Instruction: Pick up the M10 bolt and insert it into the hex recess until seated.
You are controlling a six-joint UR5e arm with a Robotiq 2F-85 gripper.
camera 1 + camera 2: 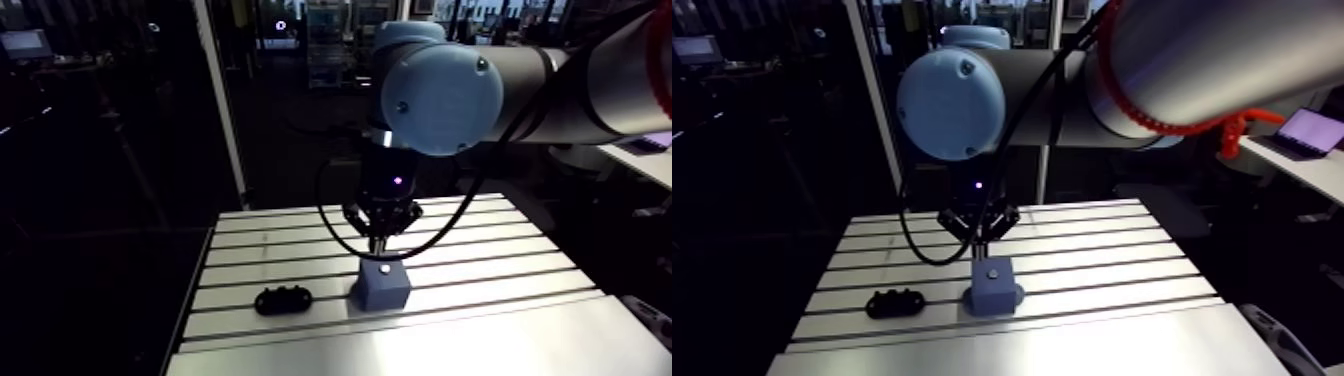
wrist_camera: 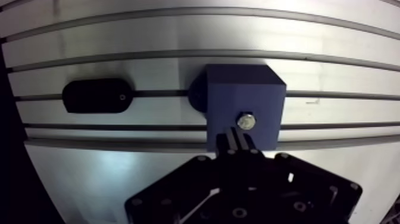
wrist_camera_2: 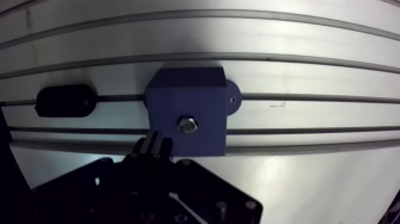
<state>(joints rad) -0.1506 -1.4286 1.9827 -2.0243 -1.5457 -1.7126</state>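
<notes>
Pincer [image 2: 237, 134] closed beside block's [image 2: 229, 89] bolt [image 2: 246, 121], wrist view only.

Dark blue block [image 2: 241, 101], silvery bolt head [image 2: 246, 121], black oblong piece [image 2: 95, 95], pale silver counter [image 2: 149, 39] striped with dark slots, black tool [image 2: 237, 136]

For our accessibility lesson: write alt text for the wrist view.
A silver bolt sits in the top of a blue block on a slotted metal table. The closed gripper is just short of it; a black oval part lies beside the block.
</notes>
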